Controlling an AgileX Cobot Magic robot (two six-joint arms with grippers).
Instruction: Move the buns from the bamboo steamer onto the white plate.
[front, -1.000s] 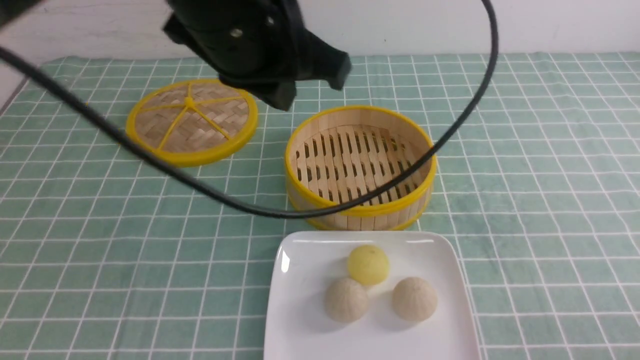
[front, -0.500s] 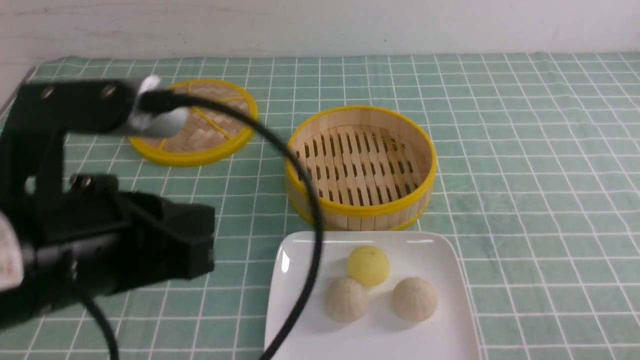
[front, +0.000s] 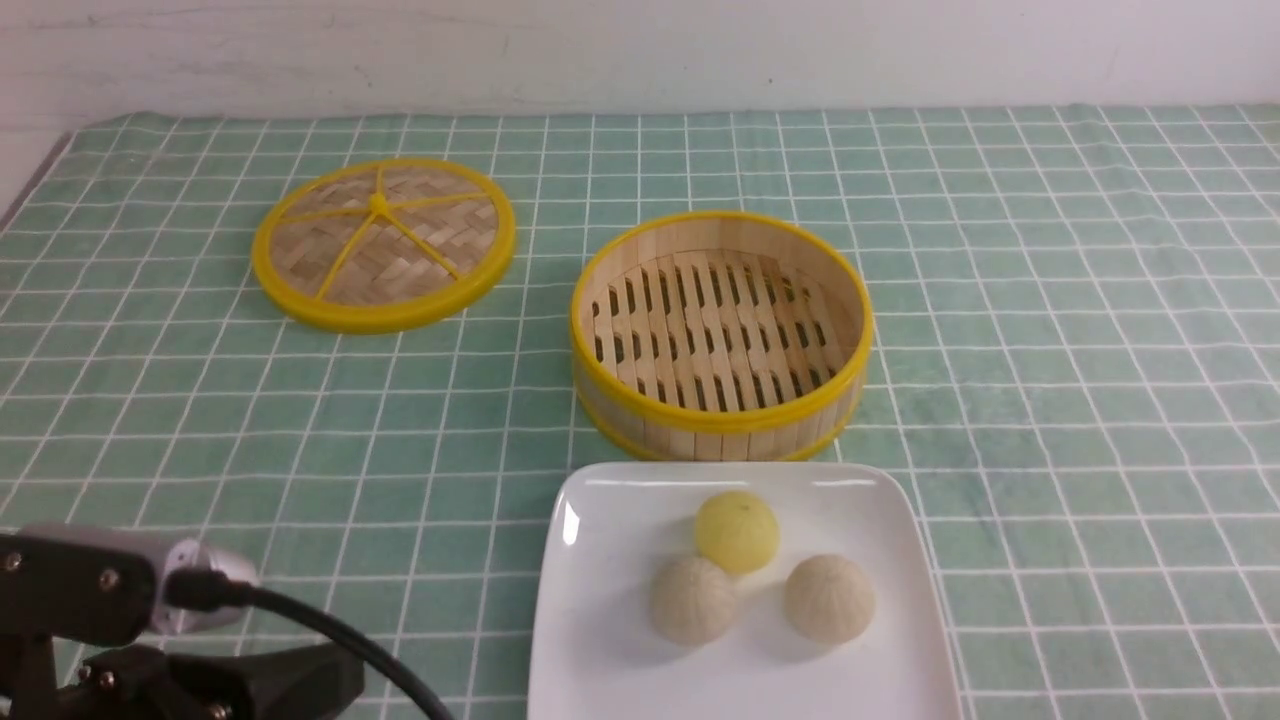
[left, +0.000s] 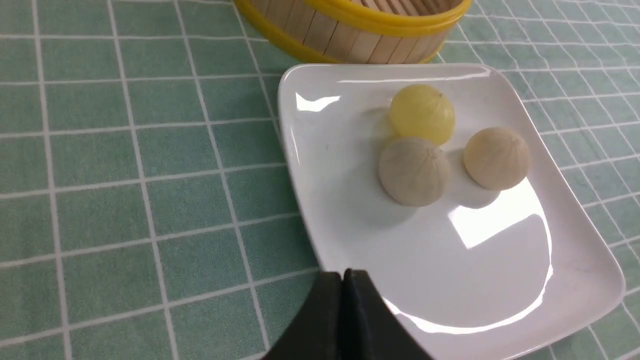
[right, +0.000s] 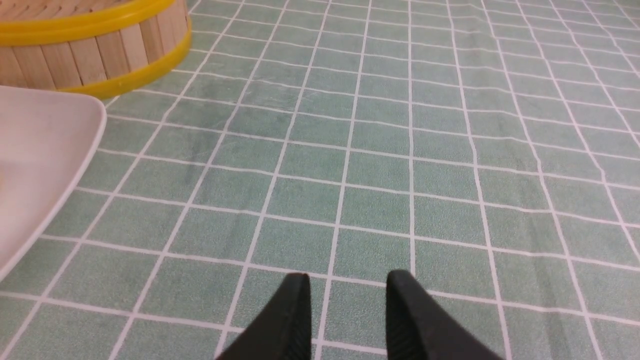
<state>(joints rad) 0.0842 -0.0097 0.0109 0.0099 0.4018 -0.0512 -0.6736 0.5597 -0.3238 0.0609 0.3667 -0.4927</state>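
Woven lid (front: 383, 243) on green checked cloth (front: 1050, 330)

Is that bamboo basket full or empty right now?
Empty. The bamboo steamer shows only its bare slatted floor, and all three buns sit on the white plate in front of it.

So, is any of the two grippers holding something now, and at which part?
Nothing is held. The left gripper is shut on nothing; the right gripper is open above bare cloth.
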